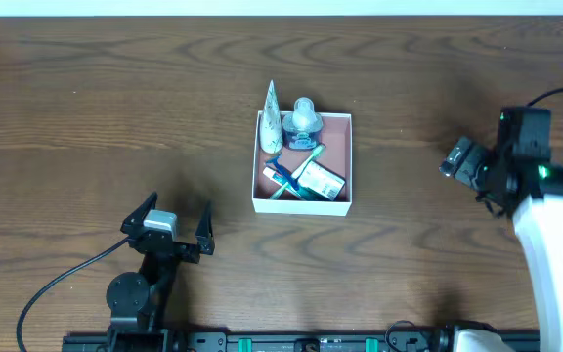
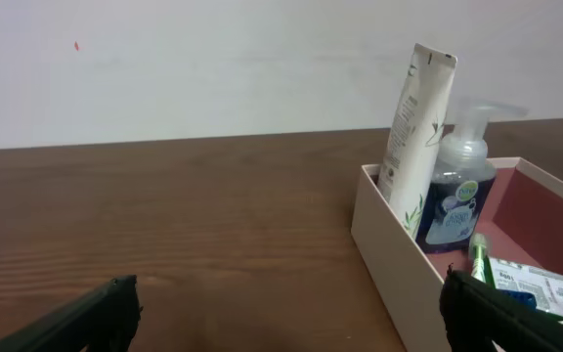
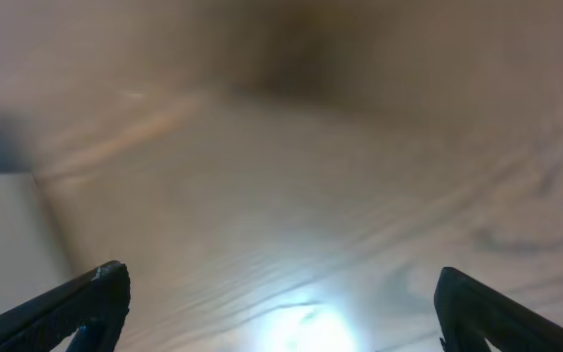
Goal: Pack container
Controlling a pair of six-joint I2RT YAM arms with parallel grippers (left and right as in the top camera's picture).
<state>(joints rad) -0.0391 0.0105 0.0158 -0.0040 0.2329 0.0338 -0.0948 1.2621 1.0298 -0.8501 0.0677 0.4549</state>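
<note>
The container (image 1: 338, 123), a square white box with a reddish-pink inside, sits at the table's middle. It holds a white tube (image 1: 272, 115) standing at its far left corner, a blue pump bottle (image 1: 302, 121), a green toothbrush (image 1: 301, 168) and flat packets (image 1: 321, 180). The left wrist view shows the container's wall (image 2: 389, 264), the tube (image 2: 414, 127) and the bottle (image 2: 457, 191). My left gripper (image 1: 176, 220) is open and empty, near and left of the container. My right gripper (image 1: 460, 159) is open and empty, well right of it; its view (image 3: 281, 293) shows blurred table.
The table is dark wood (image 1: 96, 108). Black arm bases and a rail run along the front edge (image 1: 291, 342). A black cable (image 1: 57, 284) trails from the left arm. A pale wall stands behind the table in the left wrist view (image 2: 213, 59).
</note>
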